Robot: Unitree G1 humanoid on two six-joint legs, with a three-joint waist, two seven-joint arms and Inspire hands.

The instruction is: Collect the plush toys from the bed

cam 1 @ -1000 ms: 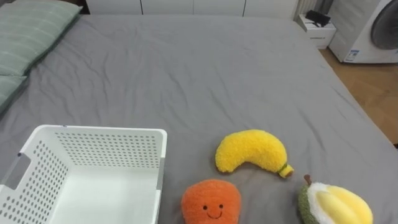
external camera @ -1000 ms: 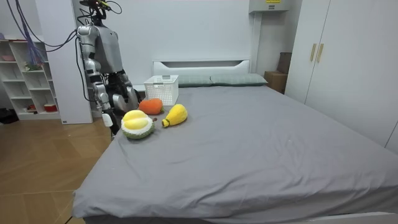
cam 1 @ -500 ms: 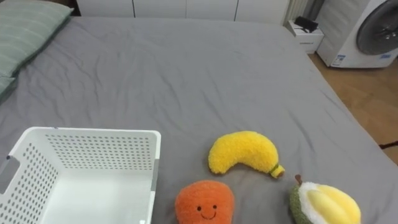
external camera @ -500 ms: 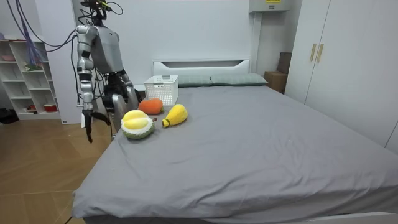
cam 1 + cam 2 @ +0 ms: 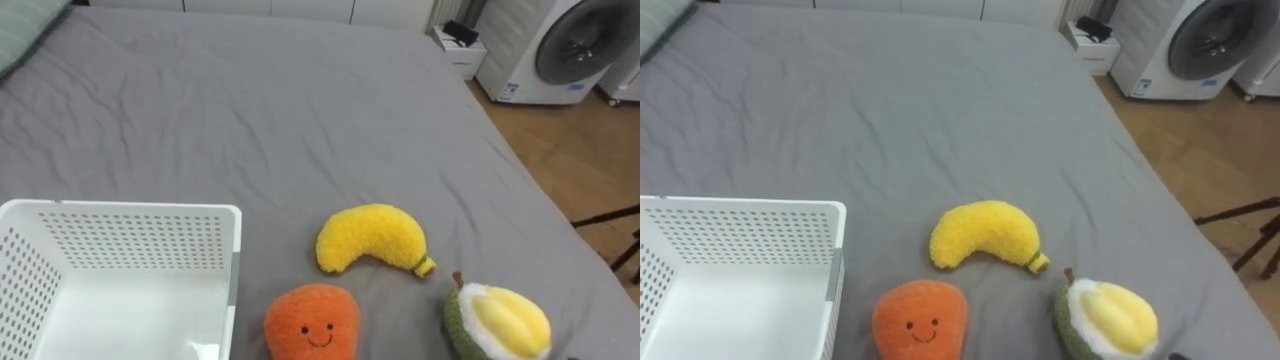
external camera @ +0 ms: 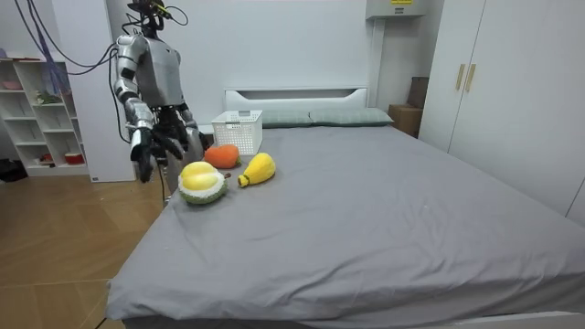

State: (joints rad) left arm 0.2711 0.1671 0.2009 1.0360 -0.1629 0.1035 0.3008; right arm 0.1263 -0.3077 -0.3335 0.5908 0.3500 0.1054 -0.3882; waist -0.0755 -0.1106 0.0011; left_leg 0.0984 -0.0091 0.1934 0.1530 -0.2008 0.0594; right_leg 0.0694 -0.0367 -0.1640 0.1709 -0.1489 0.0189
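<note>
Beside the bed [image 6: 366, 201], right hand [image 6: 143, 149] hangs with fingers loosely spread, holding nothing, near the durian toy [image 6: 201, 184].

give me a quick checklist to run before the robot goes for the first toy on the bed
1. Basket ready: ok. The white basket sits open side up on the bed, at the robot's left; the part in view holds nothing.
2. Toys in view: ok. The banana plush, orange plush and durian plush lie right of the basket.
3. Toys separate: ok. None touches another or the basket.
4. Durian plush safe: ok. It is nearest the bed edge but fully on the bed.
5. Right hand free: ok. It hangs off the bed edge near the durian plush.
</note>
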